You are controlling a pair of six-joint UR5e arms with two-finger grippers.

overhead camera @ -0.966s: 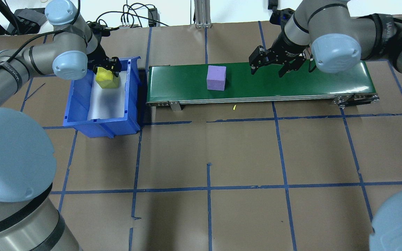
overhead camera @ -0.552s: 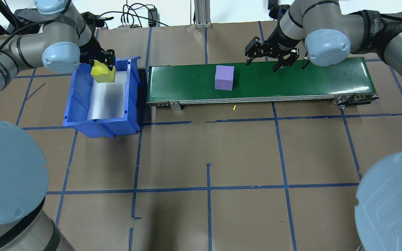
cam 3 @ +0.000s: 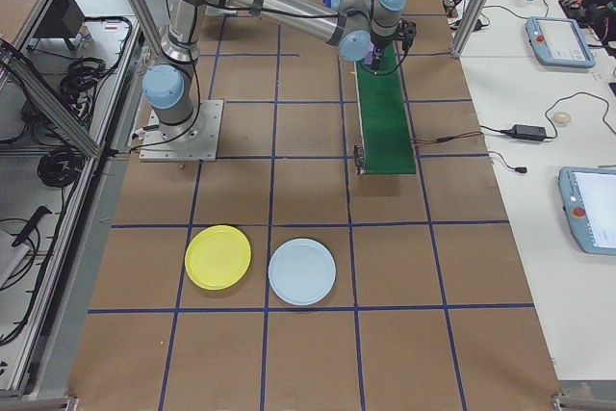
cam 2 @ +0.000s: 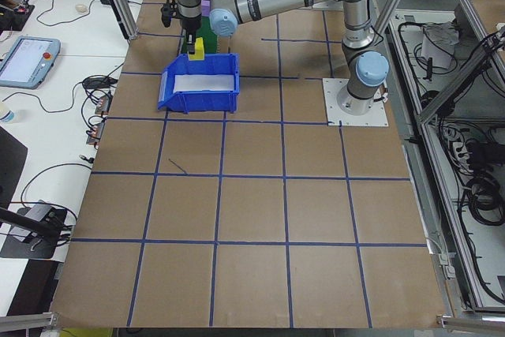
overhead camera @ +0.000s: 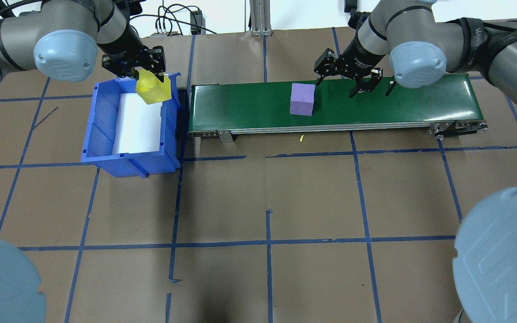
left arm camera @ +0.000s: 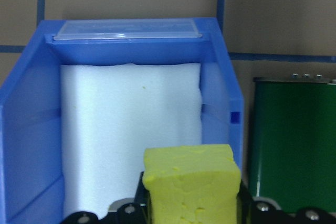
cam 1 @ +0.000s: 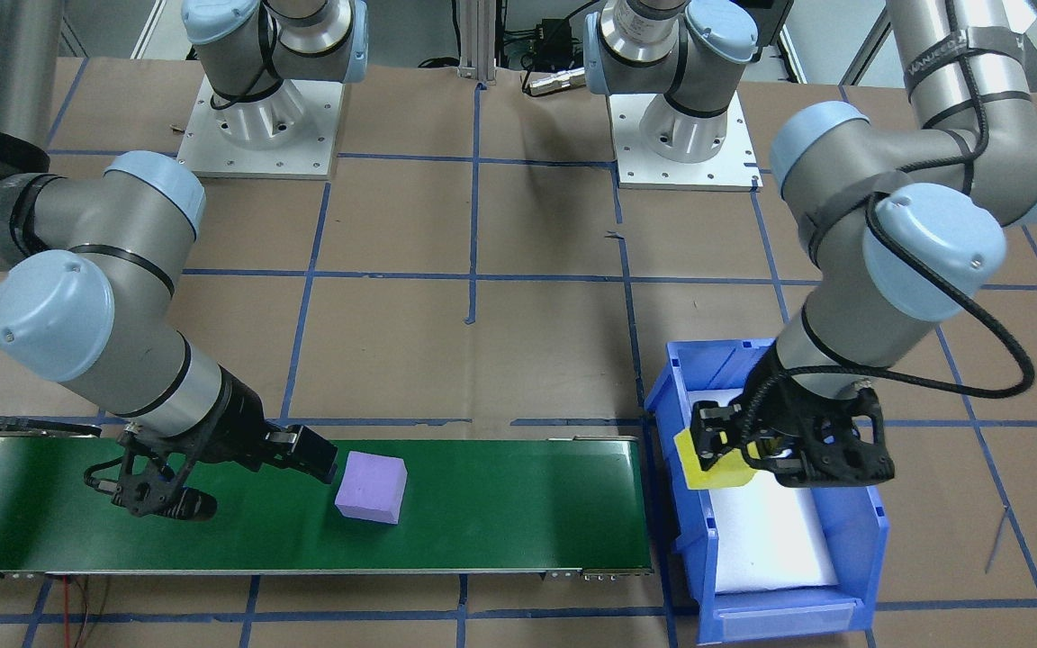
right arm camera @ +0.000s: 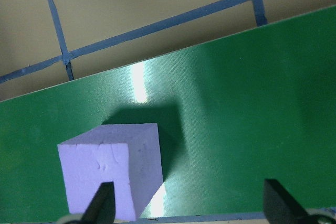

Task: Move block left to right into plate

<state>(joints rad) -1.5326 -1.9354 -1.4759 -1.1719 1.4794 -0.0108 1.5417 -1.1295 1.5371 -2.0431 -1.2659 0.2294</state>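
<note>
Our left jaws (overhead camera: 150, 77) are clamped on the yellow block (overhead camera: 153, 91), which hangs over the blue bin (overhead camera: 106, 134) rim; a loose grip could drop it back in. Our right jaws (overhead camera: 347, 80) stand apart, with the purple block (overhead camera: 302, 99) just outside one fingertip on the green belt (overhead camera: 397, 103); closing now could knock it askew. The yellow plate (cam 3: 218, 257) waits far off.

Arm strap (cam 1: 940, 49), upper right of the front-facing view: lettering runs along the black band, too small to read for certain.
Joint cap (overhead camera: 501, 267), lower right of the overhead view: embossed "UR" mark.
Elsewhere: nothing legible.
</note>
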